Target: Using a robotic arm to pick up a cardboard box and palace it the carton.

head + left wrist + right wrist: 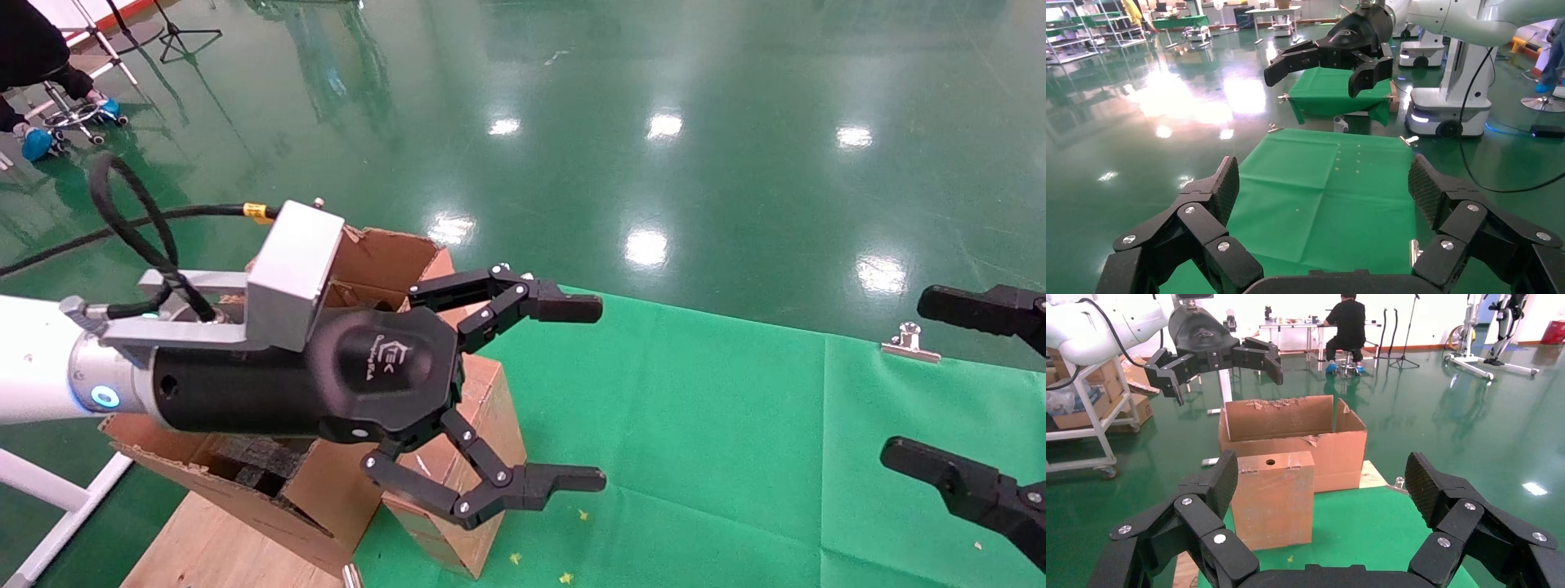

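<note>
The cardboard box, brown and taped, stands upright on the green cloth; it also shows in the head view. The carton with ragged flaps stands just behind it, and black foam shows inside it. My left gripper on the white robotic arm hovers wide open and empty above the box and carton, pointing right; it also shows in the right wrist view. My right gripper is open and empty at the right edge, facing the box across the cloth.
A wooden board lies under the carton. Metal clips hold the cloth's edge. A glossy green floor surrounds the table. A seated person and shelving are far behind the carton. A white robot base stands beyond the cloth.
</note>
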You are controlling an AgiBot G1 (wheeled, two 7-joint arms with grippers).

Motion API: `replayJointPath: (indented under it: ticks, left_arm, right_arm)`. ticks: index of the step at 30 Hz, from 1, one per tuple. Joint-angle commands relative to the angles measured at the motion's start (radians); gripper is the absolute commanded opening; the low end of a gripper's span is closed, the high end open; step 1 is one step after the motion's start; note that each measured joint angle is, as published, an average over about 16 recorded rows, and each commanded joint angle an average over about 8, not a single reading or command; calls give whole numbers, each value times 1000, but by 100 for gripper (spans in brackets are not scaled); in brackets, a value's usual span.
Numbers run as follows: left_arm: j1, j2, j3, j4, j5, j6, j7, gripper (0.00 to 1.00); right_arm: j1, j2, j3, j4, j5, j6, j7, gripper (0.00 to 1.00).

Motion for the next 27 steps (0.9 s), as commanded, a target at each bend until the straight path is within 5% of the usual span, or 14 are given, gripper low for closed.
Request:
replayJointPath:
  ticks: [1,21,23,27]
  left_arm:
    - [0,0,0,0,0,0,0,100]
    - [0,0,0,0,0,0,0,100]
    - [0,0,0,0,0,0,0,100]
    - [0,0,0,0,0,0,0,100]
  right_arm:
    - [0,0,0,0,0,0,0,100]
    - [0,0,0,0,0,0,0,98]
    - [0,0,0,0,0,0,0,85]
    - [0,0,0,0,0,0,0,37]
